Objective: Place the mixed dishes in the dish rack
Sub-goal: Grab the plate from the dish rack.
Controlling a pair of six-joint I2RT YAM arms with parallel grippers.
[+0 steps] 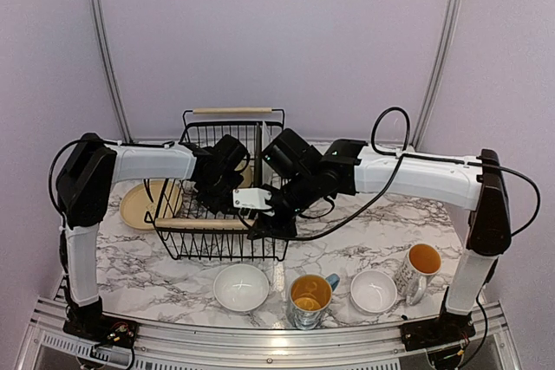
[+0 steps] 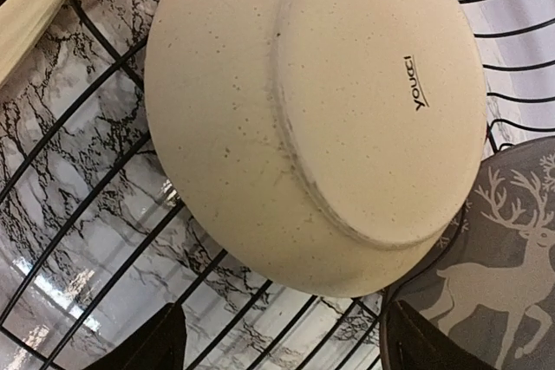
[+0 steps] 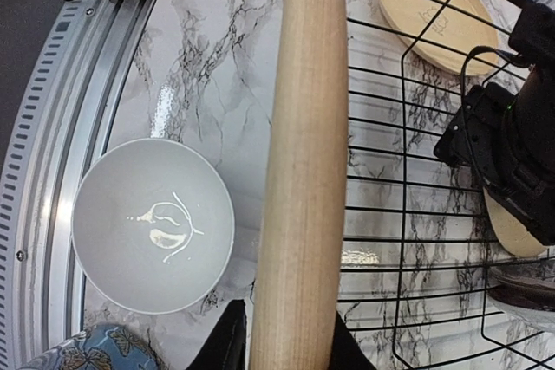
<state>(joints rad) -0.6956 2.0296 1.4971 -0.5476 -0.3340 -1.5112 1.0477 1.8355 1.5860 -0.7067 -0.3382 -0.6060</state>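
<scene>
As the left tool (image 2: 283,331) gapes, the cream bowl (image 2: 312,119) lies just beyond.

A white, grey-veined marble surface (image 1: 373,240) ends in a ribbed metal rail (image 1: 260,346) along its near edge, with a pale lilac wall (image 1: 277,32) behind.

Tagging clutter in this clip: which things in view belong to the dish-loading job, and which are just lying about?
Job: dish rack, cream bowl, reindeer plate, pale yellow plate, two white bowls, two mugs.
Not the job: marble table, metal rail.
</scene>
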